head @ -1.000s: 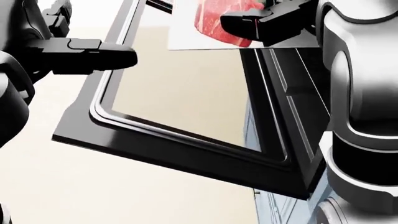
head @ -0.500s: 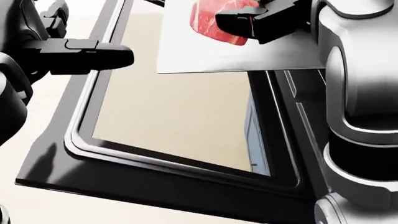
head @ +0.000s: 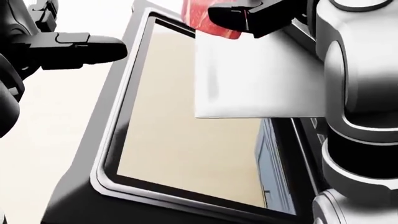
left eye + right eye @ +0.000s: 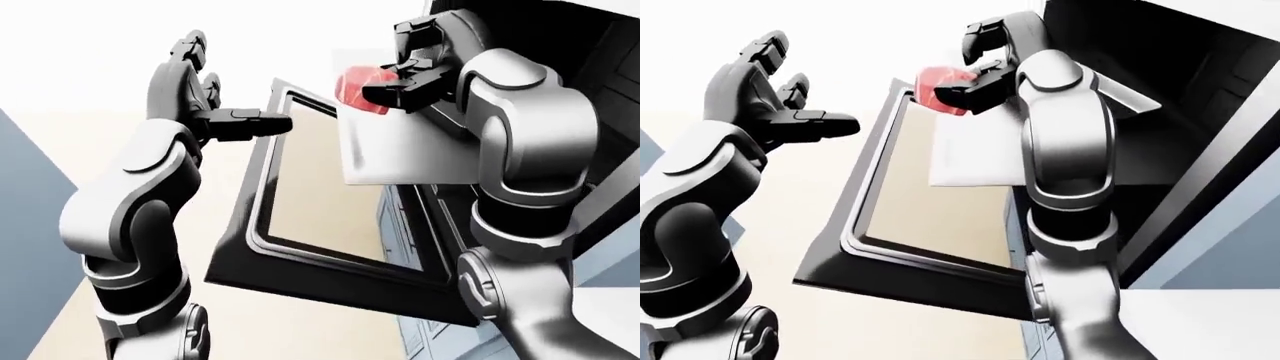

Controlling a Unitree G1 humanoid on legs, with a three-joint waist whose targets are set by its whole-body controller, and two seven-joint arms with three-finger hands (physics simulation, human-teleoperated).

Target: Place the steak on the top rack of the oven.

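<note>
Right hand (image 4: 405, 86) pinches the red marbled raw steak (image 4: 362, 87), fingers closed on it, above the pale flat rack sheet (image 4: 400, 154) pulled out over the black glass-paned oven door (image 4: 300, 225), apparently to drop it there. Left hand (image 4: 765, 101) hangs open-fingered, empty, clear of the door.

Right robot hand (image 4: 975, 75) grips steak (image 4: 940, 86) (left spread wide)

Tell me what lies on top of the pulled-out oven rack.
On the pale rack nothing shows; the red steak is in the air above it, with the right hand closed on it. The right arm covers the rack's right part, so that stretch cannot be checked.
</note>
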